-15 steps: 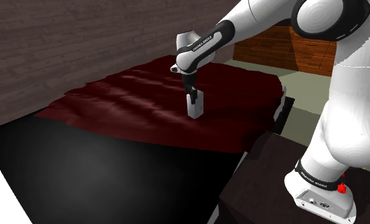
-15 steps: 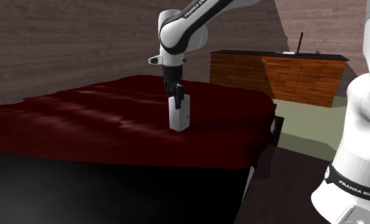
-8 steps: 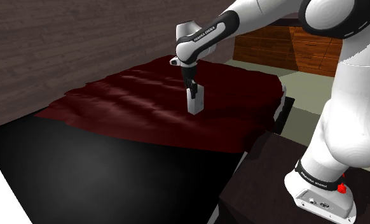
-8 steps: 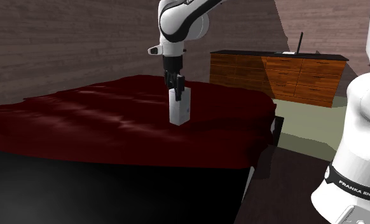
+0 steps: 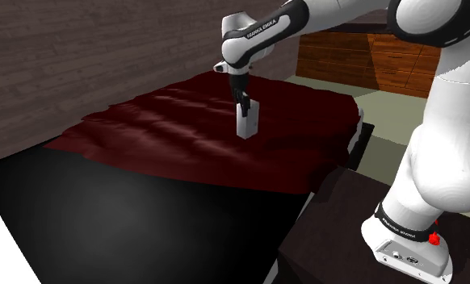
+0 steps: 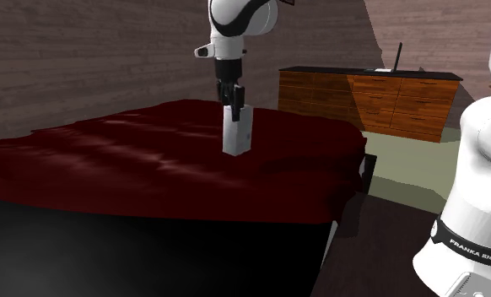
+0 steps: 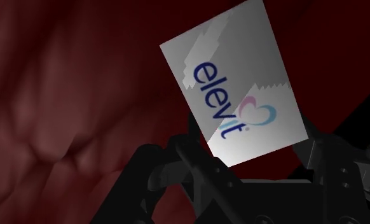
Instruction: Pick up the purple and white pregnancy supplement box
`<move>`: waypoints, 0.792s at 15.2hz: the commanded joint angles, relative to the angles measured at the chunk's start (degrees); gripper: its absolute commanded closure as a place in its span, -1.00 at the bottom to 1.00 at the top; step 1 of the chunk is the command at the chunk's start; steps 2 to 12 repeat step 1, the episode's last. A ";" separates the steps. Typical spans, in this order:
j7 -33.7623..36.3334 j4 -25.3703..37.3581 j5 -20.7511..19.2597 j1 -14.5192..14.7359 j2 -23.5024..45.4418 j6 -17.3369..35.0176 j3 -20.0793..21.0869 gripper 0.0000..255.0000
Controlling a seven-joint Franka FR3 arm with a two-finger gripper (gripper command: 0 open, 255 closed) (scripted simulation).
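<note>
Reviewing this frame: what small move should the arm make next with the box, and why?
Probably raise it straight up. The gripper is shut on the top of the upright white box, whose base is close to the dark red bed cover, so more clearance seems needed.

Going by the shoulder view, the dark red bed (image 5: 161, 137) was rumpled but open cover on every side of the box (image 5: 247, 121), so there was loads of room to slide in low from 9, 6 or 3 o'clock. Straight above the box was taken: the fingers (image 5: 241, 97) were clamped on its top and the arm (image 5: 266, 36) ran off toward 2 o'clock. The brown wall (image 5: 80, 56) closed off 10 to 12. A wooden dresser (image 5: 362, 60) stood well off at 2, and the stand (image 5: 330, 222) at 5.
</note>
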 commanded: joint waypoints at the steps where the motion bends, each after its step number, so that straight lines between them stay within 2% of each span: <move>1: -0.05 0.32 -0.02 -0.03 -0.13 -0.42 -0.03 1.00; 12: -0.05 0.32 -0.02 -0.03 -0.13 -0.42 -0.03 1.00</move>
